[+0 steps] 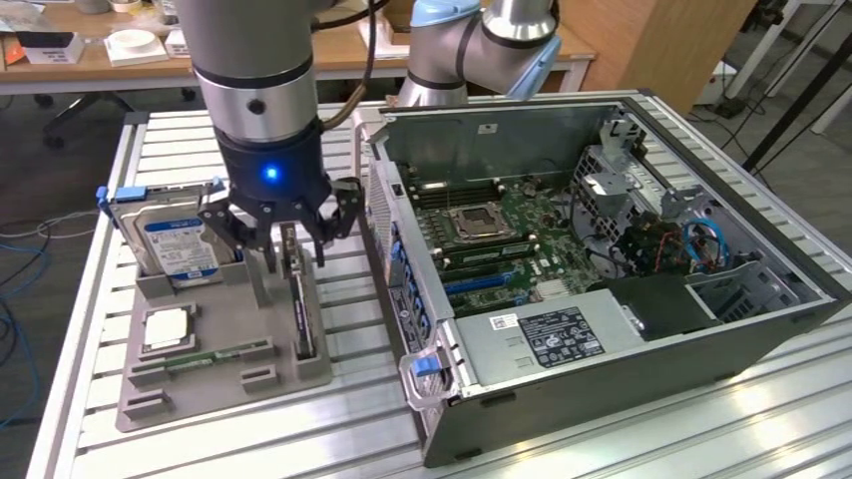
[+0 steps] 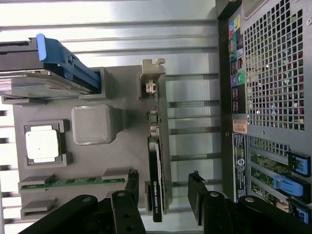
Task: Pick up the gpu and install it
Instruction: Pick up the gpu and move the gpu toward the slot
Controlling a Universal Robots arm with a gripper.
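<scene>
The gpu (image 1: 303,321) stands on its thin edge in a slot of the grey holder tray (image 1: 213,394), dark board with a silvery bracket end (image 2: 152,73). My gripper (image 1: 290,249) hangs just above the card's far end, open. In the wrist view the gpu (image 2: 156,165) runs between the two black fingers (image 2: 130,187), with a gap on each side and the gripper (image 2: 163,192) touching nothing. The open computer case (image 1: 745,329) lies at the exterior view's right, its green motherboard (image 1: 533,235) and blue slots (image 1: 480,284) exposed.
The tray also holds a silver hard drive (image 1: 174,239) with a blue-white label, a square processor (image 1: 170,327) and a green memory stick (image 1: 219,356). The case's perforated rear wall (image 2: 273,73) stands close beside the tray. All rests on a slatted aluminium table (image 1: 160,140).
</scene>
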